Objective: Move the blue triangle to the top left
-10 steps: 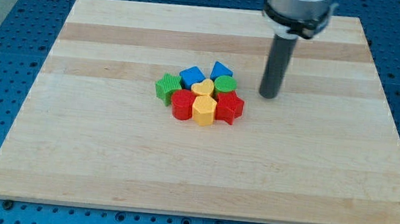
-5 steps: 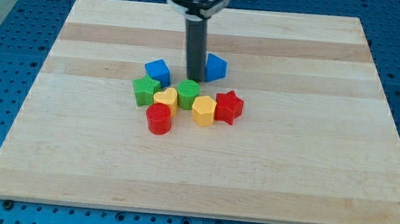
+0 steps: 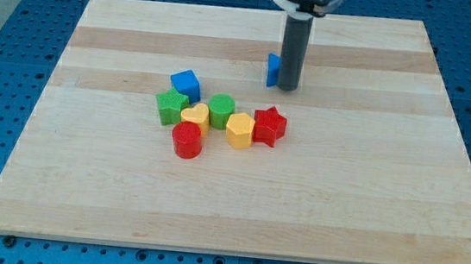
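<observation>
The blue triangle [image 3: 272, 69] lies on the wooden board [image 3: 84, 178], above and to the right of the block cluster, mostly hidden behind my rod. My tip [image 3: 287, 88] stands against the triangle's right side. A blue cube [image 3: 186, 83] lies at the cluster's upper left.
The cluster left of centre holds a green star-like block [image 3: 170, 107], a yellow heart [image 3: 195, 115], a green cylinder [image 3: 221, 110], a yellow hexagon [image 3: 239, 130], a red star [image 3: 270, 124] and a red cylinder [image 3: 187, 139]. Blue perforated table surrounds the board.
My rod swept left through the cluster, scattering the blocks, then moved right and up. The blue triangle moved up and right, clear of the cluster; my tip is now on its right side.
</observation>
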Tool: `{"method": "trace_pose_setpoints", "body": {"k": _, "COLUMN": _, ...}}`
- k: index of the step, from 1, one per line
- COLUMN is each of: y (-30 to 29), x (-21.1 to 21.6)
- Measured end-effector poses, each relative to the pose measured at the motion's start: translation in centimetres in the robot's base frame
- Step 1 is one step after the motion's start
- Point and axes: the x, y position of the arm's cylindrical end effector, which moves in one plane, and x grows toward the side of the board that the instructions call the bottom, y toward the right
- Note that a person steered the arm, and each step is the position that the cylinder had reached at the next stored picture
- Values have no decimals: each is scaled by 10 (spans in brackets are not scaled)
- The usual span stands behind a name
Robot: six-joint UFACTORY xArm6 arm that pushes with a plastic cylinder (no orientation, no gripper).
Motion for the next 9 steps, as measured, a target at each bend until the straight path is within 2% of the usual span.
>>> {"method": "trace_pose_setpoints", "body": {"k": 2, "y": -45, "x": -54}}
{"method": "trace_pose_setpoints", "body": {"k": 4, "y": -23, "x": -66}}
{"method": "trace_pose_setpoints", "body": {"k": 5, "y": -51, "x": -72}}
{"method": "trace_pose_setpoints", "body": {"k": 7, "y": -156, "x": -100}}
{"method": "trace_pose_setpoints", "body": {"k": 8, "y": -171, "x": -106}}
{"method": "trace_pose_setpoints", "body": {"k": 9, "y": -145, "x": -106}}
